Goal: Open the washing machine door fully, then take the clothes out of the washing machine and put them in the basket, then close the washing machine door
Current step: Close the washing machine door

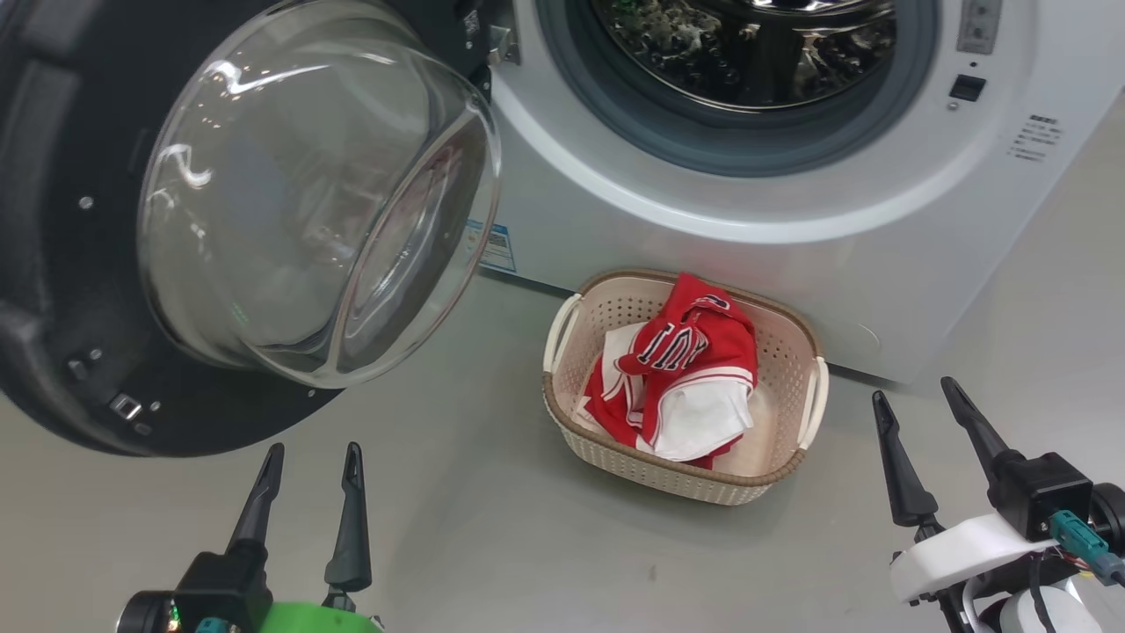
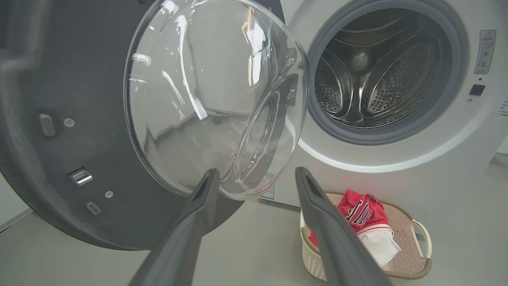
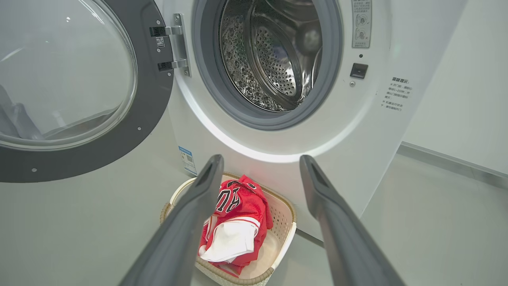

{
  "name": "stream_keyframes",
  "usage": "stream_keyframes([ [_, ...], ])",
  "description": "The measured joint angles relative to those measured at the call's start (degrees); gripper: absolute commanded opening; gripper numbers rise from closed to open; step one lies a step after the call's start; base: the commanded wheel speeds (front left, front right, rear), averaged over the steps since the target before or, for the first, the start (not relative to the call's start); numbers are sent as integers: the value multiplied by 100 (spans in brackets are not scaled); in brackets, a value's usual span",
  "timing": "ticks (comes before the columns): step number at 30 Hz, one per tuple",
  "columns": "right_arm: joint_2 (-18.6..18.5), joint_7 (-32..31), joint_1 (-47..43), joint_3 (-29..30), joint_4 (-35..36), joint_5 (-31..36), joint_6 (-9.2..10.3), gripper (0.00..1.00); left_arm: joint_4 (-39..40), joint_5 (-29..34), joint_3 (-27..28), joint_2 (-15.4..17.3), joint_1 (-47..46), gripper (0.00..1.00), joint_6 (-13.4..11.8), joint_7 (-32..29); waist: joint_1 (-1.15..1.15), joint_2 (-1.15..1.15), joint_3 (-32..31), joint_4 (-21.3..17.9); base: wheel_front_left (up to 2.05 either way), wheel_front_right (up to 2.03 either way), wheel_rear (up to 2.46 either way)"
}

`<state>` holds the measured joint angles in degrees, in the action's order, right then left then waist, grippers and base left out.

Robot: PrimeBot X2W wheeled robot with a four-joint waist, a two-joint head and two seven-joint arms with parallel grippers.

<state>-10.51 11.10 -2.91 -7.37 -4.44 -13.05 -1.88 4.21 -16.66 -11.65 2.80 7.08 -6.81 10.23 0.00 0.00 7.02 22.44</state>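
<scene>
The left gripper (image 1: 315,450) is hovering at eight o'clock, jaws apart and empty; the right gripper (image 1: 912,389), at four o'clock, likewise. The clothes (image 1: 685,369) are lying in the basket (image 1: 794,327) toward five o'clock. Closing seems next: the washing machine door (image 1: 53,308), gaping at ten o'clock, is needing a push shut.

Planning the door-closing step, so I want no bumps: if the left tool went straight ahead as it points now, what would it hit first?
Most likely the glass bowl of the washing machine door, straight beyond the left tool; the gap is hard to judge.
</scene>
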Motion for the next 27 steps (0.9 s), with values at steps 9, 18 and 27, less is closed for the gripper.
stream_keyframes([
  [9, 25, -32, -19, -100, 4, 0, -4, 100, -73, -1, 58, -1, 1, 100, -1, 51, 0, 0, -33, 594, 0, 0, 0],
  [18, 100, -122, -22, -240, 5, 2, -32, 100, -104, 0, 221, -4, 10, 100, -1, 68, 0, 0, -144, 854, 0, 0, 0],
  [27, 101, -158, -24, -257, 5, 4, -49, 100, -98, 0, 219, -5, 13, 100, -1, 69, 0, 0, -158, 865, 0, 0, 0],
])
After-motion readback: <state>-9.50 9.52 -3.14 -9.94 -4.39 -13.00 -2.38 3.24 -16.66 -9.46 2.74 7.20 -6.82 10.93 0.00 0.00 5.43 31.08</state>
